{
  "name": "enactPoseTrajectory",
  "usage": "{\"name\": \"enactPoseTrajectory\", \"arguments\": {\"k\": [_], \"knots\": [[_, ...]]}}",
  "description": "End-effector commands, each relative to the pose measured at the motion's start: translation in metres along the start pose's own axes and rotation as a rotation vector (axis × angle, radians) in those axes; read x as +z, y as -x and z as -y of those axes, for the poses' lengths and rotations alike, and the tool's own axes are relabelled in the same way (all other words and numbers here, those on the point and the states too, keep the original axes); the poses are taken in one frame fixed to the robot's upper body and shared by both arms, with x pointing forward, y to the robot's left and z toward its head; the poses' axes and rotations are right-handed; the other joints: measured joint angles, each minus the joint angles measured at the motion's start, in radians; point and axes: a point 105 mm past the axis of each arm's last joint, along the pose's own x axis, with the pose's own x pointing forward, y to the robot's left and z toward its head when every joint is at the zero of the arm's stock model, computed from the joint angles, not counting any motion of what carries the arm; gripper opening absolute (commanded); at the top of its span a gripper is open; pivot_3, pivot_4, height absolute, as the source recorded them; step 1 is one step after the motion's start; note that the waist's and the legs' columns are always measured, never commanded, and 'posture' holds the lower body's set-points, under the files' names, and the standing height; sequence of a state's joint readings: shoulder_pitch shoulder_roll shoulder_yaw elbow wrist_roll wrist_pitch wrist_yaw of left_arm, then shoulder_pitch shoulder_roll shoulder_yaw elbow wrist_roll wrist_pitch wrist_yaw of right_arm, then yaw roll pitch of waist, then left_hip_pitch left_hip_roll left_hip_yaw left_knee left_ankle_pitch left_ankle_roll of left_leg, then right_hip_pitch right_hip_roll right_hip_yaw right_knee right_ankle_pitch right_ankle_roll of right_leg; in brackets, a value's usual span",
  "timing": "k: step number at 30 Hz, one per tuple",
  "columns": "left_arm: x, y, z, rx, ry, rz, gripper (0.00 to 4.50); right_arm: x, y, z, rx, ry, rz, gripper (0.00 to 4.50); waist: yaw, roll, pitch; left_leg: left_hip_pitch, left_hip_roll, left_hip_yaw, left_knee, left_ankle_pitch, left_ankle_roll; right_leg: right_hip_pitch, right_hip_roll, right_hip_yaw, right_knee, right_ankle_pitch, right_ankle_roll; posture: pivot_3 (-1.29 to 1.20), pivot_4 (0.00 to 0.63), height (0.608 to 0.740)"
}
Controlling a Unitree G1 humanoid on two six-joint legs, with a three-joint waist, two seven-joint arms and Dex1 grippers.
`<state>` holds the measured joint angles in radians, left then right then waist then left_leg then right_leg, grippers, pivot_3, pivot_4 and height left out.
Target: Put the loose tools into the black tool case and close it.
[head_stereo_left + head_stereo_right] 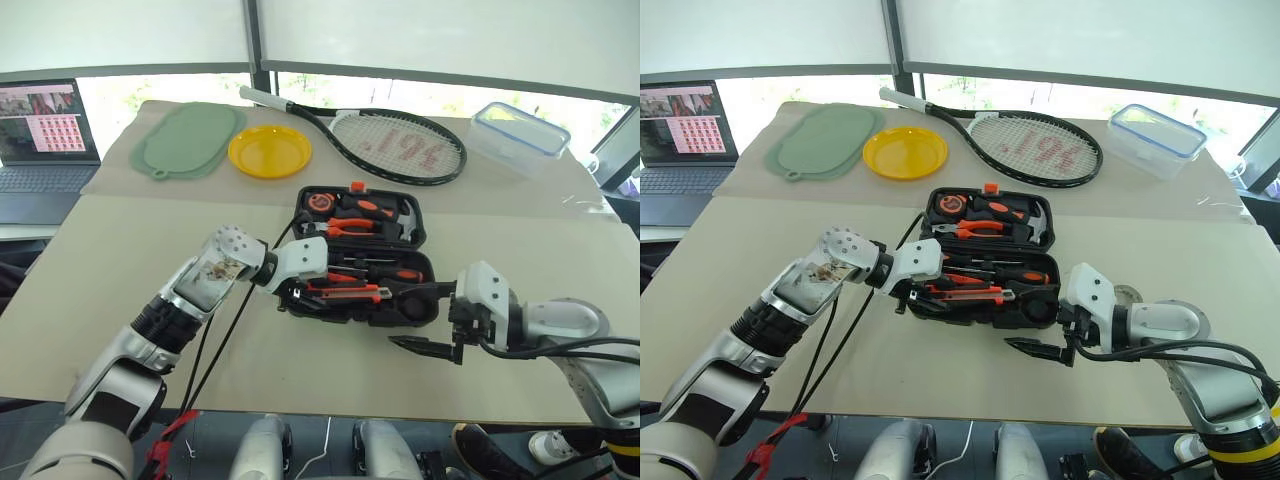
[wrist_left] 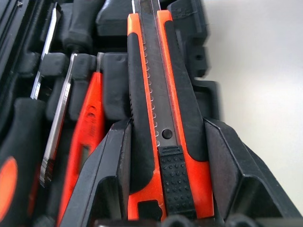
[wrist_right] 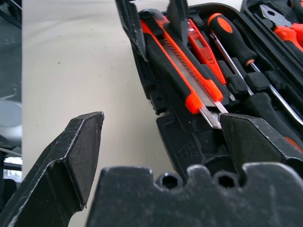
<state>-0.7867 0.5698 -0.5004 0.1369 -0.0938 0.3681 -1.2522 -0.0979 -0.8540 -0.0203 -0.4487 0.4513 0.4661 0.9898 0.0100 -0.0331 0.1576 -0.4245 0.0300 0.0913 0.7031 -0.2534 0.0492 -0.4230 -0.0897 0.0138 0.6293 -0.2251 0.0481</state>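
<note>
From the head views, the black tool case (image 1: 362,255) lies open in the middle of the desk (image 1: 120,300), with the left gripper (image 1: 318,283) reaching into its near half and the right gripper (image 1: 432,345) hovering just off the case's near right corner, its fingers spread wide and holding nothing. In the left wrist view, the left fingers (image 2: 106,179) are clamped on either side of the orange-and-black utility knife (image 2: 158,109), which lies along the case's front edge beside a slim orange screwdriver (image 2: 87,137). The right wrist view shows the knife in the case next to a black-and-orange screwdriver (image 3: 232,40).

office, laptop (image 1: 45,140), window blinds (image 1: 420,40)
</note>
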Motion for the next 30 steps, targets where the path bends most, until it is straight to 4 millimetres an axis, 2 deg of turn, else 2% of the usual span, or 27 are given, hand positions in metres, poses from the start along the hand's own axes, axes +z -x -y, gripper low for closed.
{"name": "enactPoseTrajectory", "arguments": {"k": [1, 6, 17, 19, 24, 27, 30], "knots": [[0.005, 0.005, 0.0, -0.043, -0.076, -0.014, 1.73, 0.003, 0.009, 0.009, -0.052, 0.051, 0.001, 4.5, 0.001, 0.0, 0.0, 0.0, 0.0, 0.0, 0.0, 0.0, 0.0, 0.0, 0.0, 0.0, 0.0, 0.0, 0.0, 0.0, 0.15, 0.738], [-0.004, 0.004, 0.009, -0.118, -0.115, -0.051, 1.73, 0.004, 0.008, 0.016, -0.086, 0.049, 0.015, 4.5, 0.001, 0.0, 0.0, 0.0, 0.0, 0.0, 0.0, 0.0, 0.0, 0.0, 0.0, 0.0, 0.0, 0.0, 0.0, 0.0, 0.15, 0.738], [-0.005, -0.012, 0.001, -0.15, -0.118, -0.069, 1.73, 0.007, 0.006, 0.018, -0.1, 0.042, 0.038, 4.5, 0.003, 0.0, 0.0, 0.0, 0.0, 0.0, 0.001, 0.0, 0.0, 0.001, -0.001, 0.0, 0.0, 0.0, 0.0, 0.0, 0.15, 0.738], [0.003, -0.005, 0.0, -0.162, -0.093, -0.038, 2.74, 0.007, 0.007, 0.017, -0.104, 0.041, 0.037, 4.5, 0.003, 0.0, 0.0, 0.0, 0.0, 0.0, 0.001, 0.0, 0.0, 0.001, 0.0, 0.0, 0.0, 0.0, 0.0, 0.0, 0.15, 0.738], [0.019, 0.018, 0.002, -0.173, -0.09, 0.021, 4.37, 0.006, 0.007, 0.016, -0.105, 0.036, 0.036, 4.5, -0.003, 0.0, 0.0, 0.0, 0.0, 0.0, 0.0, 0.0, 0.001, 0.0, 0.0, 0.0, 0.0, 0.0, 0.001, 0.0, 0.15, 0.738], [0.024, 0.029, 0.004, -0.169, -0.078, 0.04, 4.37, 0.005, 0.008, 0.015, -0.107, 0.034, 0.035, 4.5, -0.001, 0.0, 0.0, 0.0, 0.001, 0.0, 0.0, 0.0, 0.001, 0.0, 0.0, 0.0, 0.0, -0.001, 0.001, 0.0, 0.15, 0.738], [0.024, 0.032, 0.004, -0.161, -0.073, 0.051, 4.37, 0.003, 0.008, 0.015, -0.11, 0.034, 0.033, 4.5, 0.003, 0.0, 0.0, 0.0, 0.001, 0.0, 0.001, 0.0, 0.001, 0.001, 0.0, 0.0, 0.0, 0.0, 0.001, 0.0, 0.15, 0.738]]}}
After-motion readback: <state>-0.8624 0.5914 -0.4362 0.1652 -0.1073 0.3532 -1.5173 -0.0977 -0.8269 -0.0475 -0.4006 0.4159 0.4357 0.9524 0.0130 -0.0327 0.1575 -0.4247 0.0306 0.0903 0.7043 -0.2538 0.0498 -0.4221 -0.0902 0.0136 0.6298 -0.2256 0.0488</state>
